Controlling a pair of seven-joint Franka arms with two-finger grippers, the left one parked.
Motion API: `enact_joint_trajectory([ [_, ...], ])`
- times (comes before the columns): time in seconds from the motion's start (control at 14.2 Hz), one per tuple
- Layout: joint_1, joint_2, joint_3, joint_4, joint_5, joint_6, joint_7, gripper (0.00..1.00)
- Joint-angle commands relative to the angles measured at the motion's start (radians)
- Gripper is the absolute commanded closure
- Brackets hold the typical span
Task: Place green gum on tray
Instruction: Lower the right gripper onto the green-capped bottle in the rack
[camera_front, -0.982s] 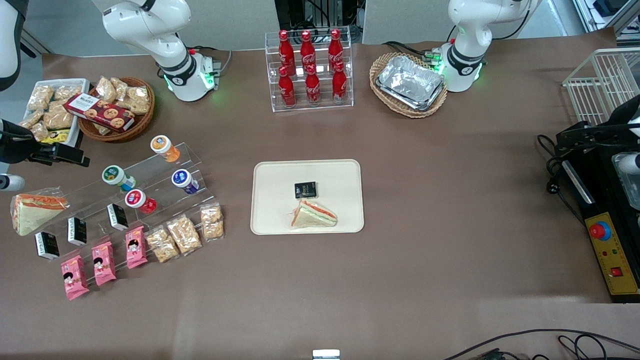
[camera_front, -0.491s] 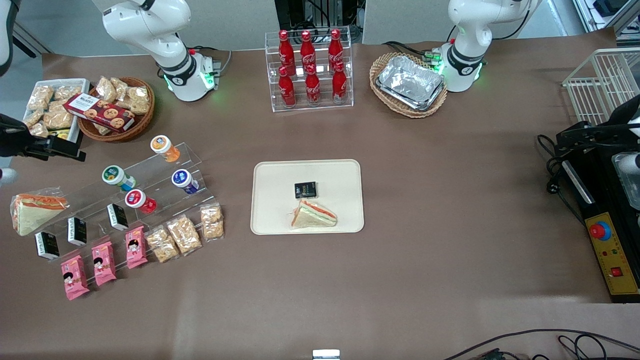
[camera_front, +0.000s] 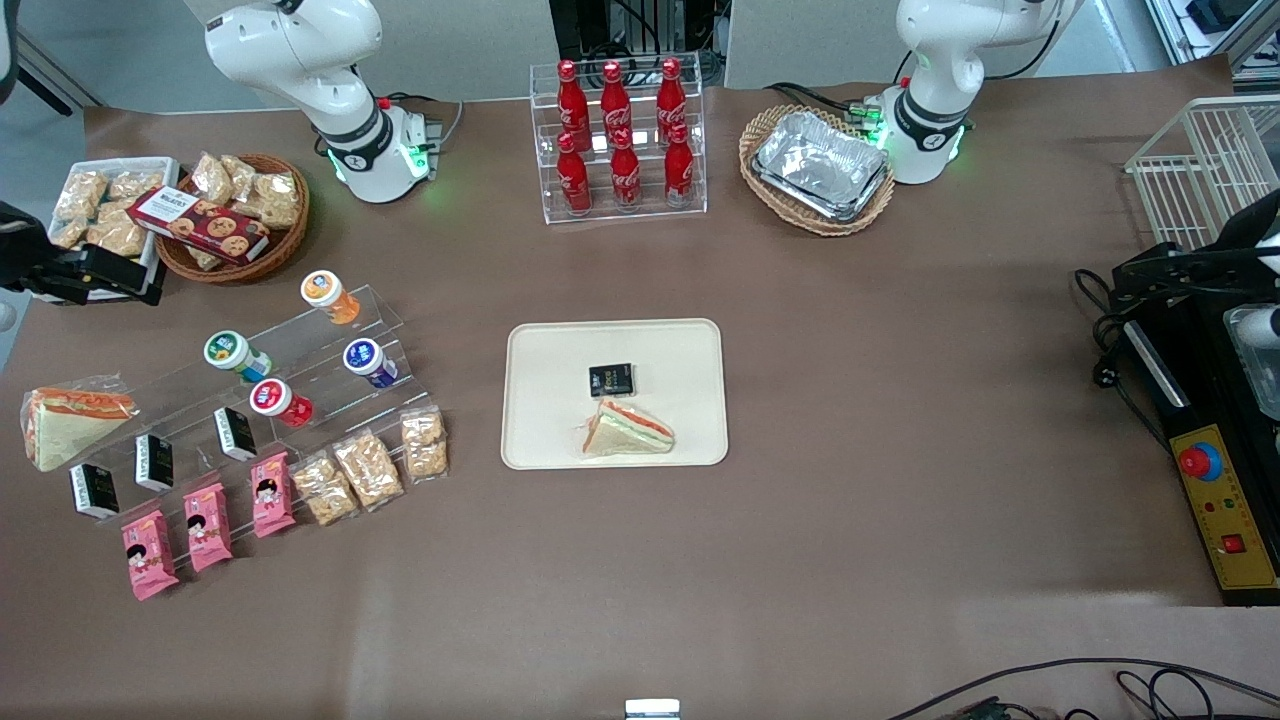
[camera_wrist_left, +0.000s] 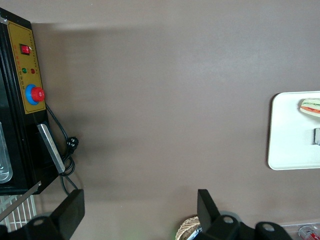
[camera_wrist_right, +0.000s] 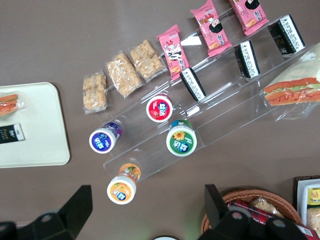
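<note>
Approach step. Gripper (camera_wrist_right: 147, 210) hovering with fingers (camera_wrist_right: 77, 205) spread wide and empty; green gum (camera_wrist_right: 181, 139) on the clear stepped rack, ahead of the fingertips (red-lidded bottle (camera_wrist_right: 159, 108) just beside). Next, probably: descend, straddle it, then carry to tray (camera_wrist_right: 47, 150).

Matt brown paper-like covering (camera_front: 850, 330) over the whole table, faintly creased. Smooth matt beige plastic tray (camera_front: 680, 345), low-rimmed. Clear glossy acrylic stepped stand (camera_wrist_right: 227, 112); on it, small green-lidded gum bottle (camera_wrist_right: 181, 138) of shiny plastic with a printed lid. Crinkly clear film around the triangular sandwich (camera_front: 628, 430). Woven wicker basket (camera_front: 765, 135) holding crumpled shiny silver foil trays (camera_front: 822, 163). Matt black gripper (camera_wrist_right: 147, 210), jaws spread wide, above the brown table covering beside the stand.
</note>
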Motion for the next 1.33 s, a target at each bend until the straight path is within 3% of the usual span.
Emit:
enact_joint_trajectory([
  [0.0, 0.001, -0.101, 0.022, -0.154, -0.054, 0.090, 0.019, 0.00],
  [0.21, 0.001, -0.104, 0.024, -0.213, -0.058, 0.128, 0.041, 0.00],
  [0.42, -0.002, -0.104, 0.022, -0.323, -0.107, 0.254, 0.042, 0.00],
  [0.98, -0.052, -0.024, 0.013, -0.534, -0.109, 0.542, 0.034, 0.00],
  [1.26, -0.054, -0.012, 0.013, -0.575, -0.111, 0.607, 0.037, 0.00],
])
